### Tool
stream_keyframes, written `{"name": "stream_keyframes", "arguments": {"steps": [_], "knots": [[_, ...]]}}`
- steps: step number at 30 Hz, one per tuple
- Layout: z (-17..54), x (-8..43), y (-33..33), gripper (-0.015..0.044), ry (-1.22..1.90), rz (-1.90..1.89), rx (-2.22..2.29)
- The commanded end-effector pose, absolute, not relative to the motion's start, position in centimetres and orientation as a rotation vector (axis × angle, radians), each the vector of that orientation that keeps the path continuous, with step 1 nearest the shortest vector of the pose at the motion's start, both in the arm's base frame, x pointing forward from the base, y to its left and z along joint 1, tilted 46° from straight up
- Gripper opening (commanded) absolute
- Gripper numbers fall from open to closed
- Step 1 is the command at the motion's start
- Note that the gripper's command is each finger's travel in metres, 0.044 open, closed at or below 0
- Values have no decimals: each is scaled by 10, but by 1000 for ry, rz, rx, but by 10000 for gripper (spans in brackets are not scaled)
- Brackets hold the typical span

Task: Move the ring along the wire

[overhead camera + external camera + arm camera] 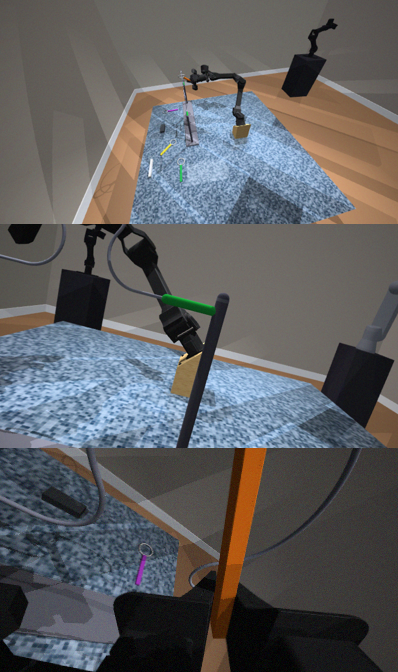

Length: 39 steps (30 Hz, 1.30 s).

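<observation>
My gripper (190, 80) (217, 576) is shut on the orange handle (186, 79) (243, 503). The ring (178, 76) is at the handle's far end, high by the upper wire, above the far green part (183, 83); the wrist view does not show it. I cannot tell whether the wire runs through it or touches it. The grey wire (133, 290) (320, 518) curves on both sides of the handle in the wrist view. The near green part (187, 113) (188, 304) joins the near post (190, 129) (205, 363) and has no ring on it.
On the mat lie a purple-handled ring (172, 110) (141, 570), a yellow-handled ring (166, 149), a green-handled ring (181, 173), a white bar (150, 168) and a black block (162, 128) (64, 502). Other arms stand on dark pedestals (303, 75) (80, 296) beyond the mat.
</observation>
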<state>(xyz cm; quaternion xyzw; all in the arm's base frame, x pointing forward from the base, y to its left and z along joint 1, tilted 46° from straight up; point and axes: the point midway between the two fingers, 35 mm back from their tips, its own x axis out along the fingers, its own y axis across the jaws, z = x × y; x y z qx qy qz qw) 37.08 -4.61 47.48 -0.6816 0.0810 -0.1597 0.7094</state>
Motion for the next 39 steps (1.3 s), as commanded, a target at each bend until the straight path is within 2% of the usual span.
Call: {"name": "stream_keyframes", "arguments": {"steps": [1, 39], "knots": [[475, 371, -45, -150, 161, -363, -1570], [491, 370, -42, -150, 10, -491, -2012]]}}
